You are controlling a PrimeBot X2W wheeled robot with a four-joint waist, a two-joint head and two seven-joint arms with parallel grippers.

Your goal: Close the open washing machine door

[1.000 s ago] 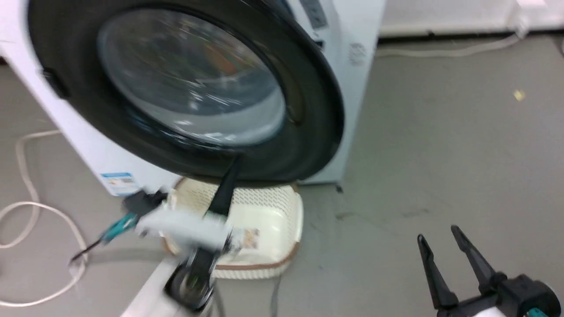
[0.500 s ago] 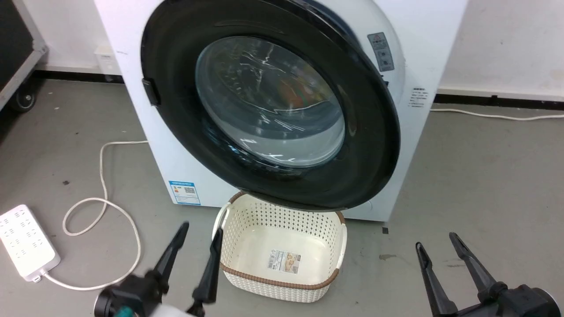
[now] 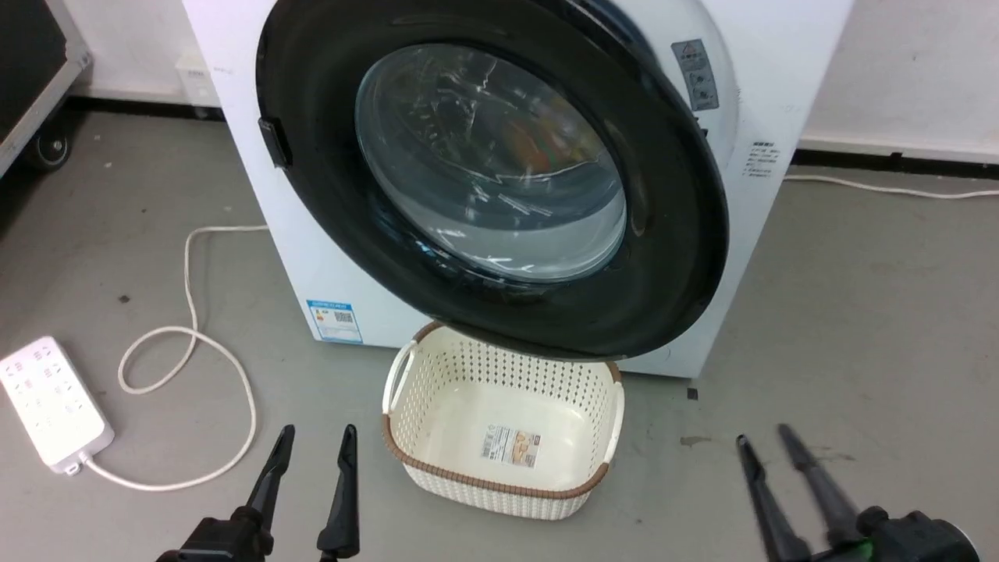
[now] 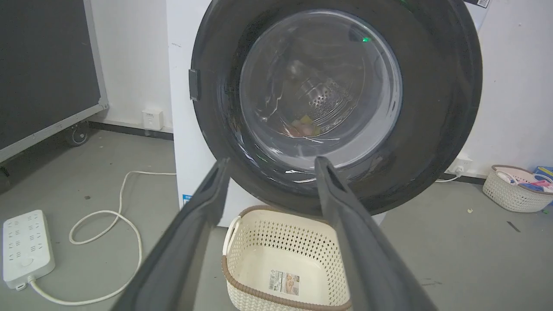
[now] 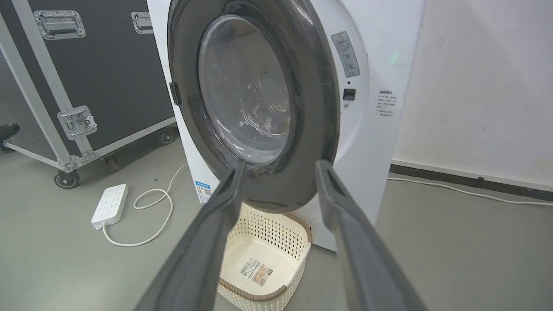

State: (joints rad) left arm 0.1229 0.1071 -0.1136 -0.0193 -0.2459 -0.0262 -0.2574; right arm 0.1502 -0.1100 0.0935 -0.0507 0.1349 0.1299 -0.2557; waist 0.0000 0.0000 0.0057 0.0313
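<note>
The washing machine door [image 3: 671, 257] is up at 12 o'clock in the head view. It is swung partly open on the white washing machine [image 3: 308, 265]. It is not shut yet. In the right wrist view, its right edge stands well off the front. I think that edge needs one more push.

Your left gripper [image 3: 318, 437] sits low at 7 o'clock. Your right gripper [image 3: 762, 439] sits low at 5 o'clock. Each one has its fingers a little way apart and holds nothing. Both hang well back from the door, so nothing is pressing on it now.

A cream basket [image 3: 499, 485] stands on the floor at 6 o'clock, just under the door's bottom edge. It is empty, with just a paper label stuck on its bottom. It sits low, so I think the door can swing over it.

Through the glass, the left wrist view shows something coloured [image 4: 300, 127] in the drum. I cannot tell what it is. Far off at 3 o'clock in that view, another basket [image 4: 512, 196] has things in it.
</note>
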